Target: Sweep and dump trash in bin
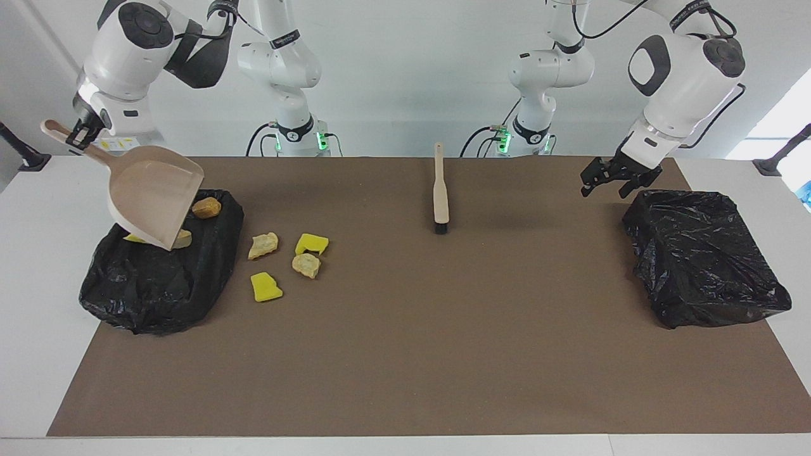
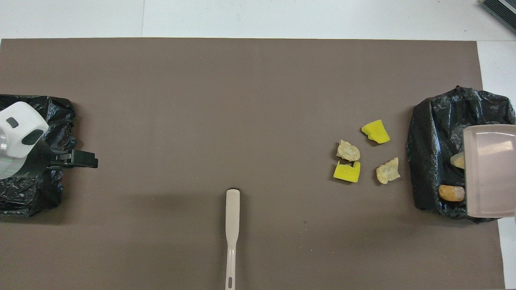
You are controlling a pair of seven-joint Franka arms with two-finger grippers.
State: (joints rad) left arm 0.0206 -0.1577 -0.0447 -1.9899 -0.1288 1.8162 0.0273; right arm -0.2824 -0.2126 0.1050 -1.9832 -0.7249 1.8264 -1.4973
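At the facing view's upper left, the right gripper (image 1: 81, 130), fingers clamped on the handle, is tipping the dustpan (image 1: 152, 193) over the bin (image 1: 158, 278); a steeper tilt should be emptying it cleanly. Four scraps of trash (image 1: 288, 263) are lying beside the bin, three inside, while the left gripper (image 1: 611, 177) is waiting with fingers parted, empty, at upper right.

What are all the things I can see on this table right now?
Brown mat: one, covering the white table.
Black bag-lined bins: two, one at the right arm's end, one at the left arm's.
Bright yellow sponge-like scraps: two on the mat, one in the right arm's bin.
Tan bread-like lumps: two on the mat, two in that bin.
Beige long-handled brush: one, mid-mat.
Beige plastic dustpan: one, tipped over that bin.
Right gripper: holding the dustpan's handle.
Left gripper: over the other bin's edge.
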